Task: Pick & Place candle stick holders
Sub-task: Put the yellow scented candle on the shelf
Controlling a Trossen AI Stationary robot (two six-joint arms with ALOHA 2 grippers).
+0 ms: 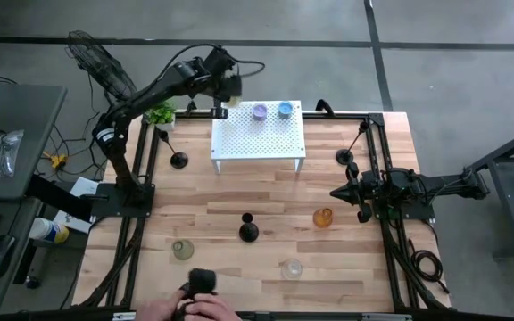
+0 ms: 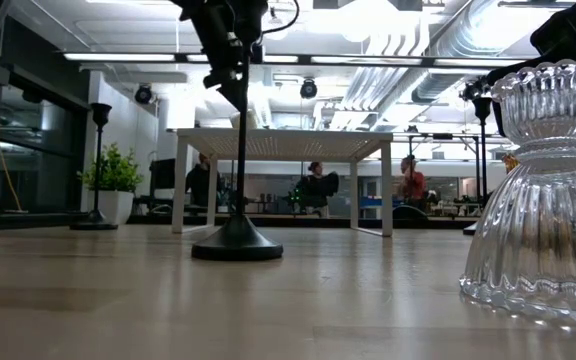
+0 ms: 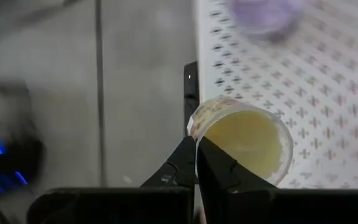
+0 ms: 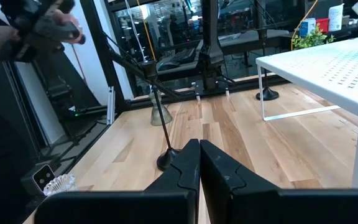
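Note:
My left gripper (image 1: 222, 100) hangs over the far left corner of the white perforated shelf (image 1: 259, 143), shut on a yellow glass cup (image 3: 247, 142). A purple cup (image 1: 260, 111) and a blue cup (image 1: 285, 110) stand on the shelf's far edge. Three black candlesticks stand on their round bases on the table: one left of the shelf (image 1: 178, 160), one at the middle (image 1: 248, 231), one at the right (image 1: 344, 157). An amber cup (image 1: 323, 217), a clear cup (image 1: 291, 267) and a pale green cup (image 1: 183, 250) stand nearer. My right gripper (image 1: 339, 193) waits shut at the right side. My left gripper has the yellow cup by its rim (image 3: 197, 126), the wall pinched between the two fingers, one finger (image 3: 224, 169) inside the mouth and one outside. The fingers slant down from the table's left. The cup is lifted clear above the shelf's edge, tilted with its mouth toward the wrist.
A small green potted plant (image 1: 160, 114) stands at the table's far left corner, near my left arm. A person's hands (image 1: 199, 306) hold a dark device at the near edge. Metal frame rails (image 1: 375, 152) run along both sides of the table.

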